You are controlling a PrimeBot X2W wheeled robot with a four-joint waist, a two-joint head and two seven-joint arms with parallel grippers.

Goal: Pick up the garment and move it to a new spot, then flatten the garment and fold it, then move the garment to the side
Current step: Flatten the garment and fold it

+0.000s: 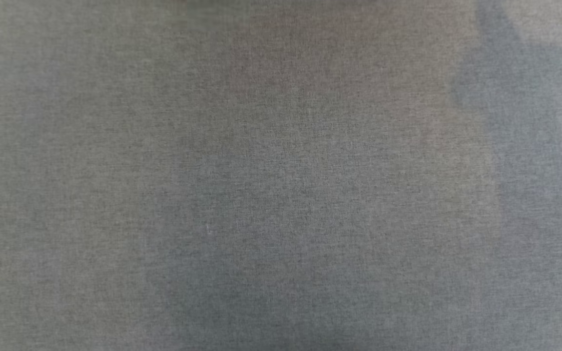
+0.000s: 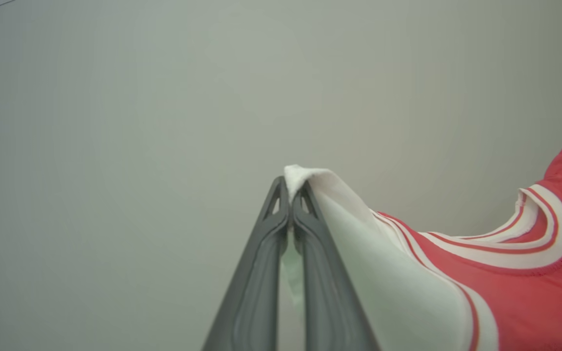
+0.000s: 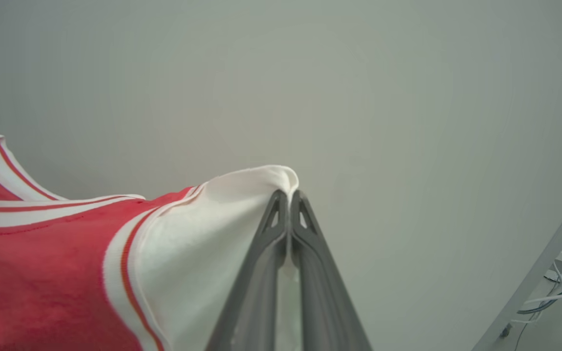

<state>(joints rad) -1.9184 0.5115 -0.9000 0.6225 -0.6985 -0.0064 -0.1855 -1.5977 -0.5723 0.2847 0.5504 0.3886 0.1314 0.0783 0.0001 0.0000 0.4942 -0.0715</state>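
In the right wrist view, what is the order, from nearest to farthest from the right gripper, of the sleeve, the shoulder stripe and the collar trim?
1. Sleeve: white, pinched at the tips of the shut right gripper.
2. Shoulder stripe: left of the sleeve, along its seam.
3. Collar trim: far left, across the red cloth of the garment.

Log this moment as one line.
left tool: shut on jersey white sleeve | right tool: shut on other white sleeve | jersey: stretched between tools
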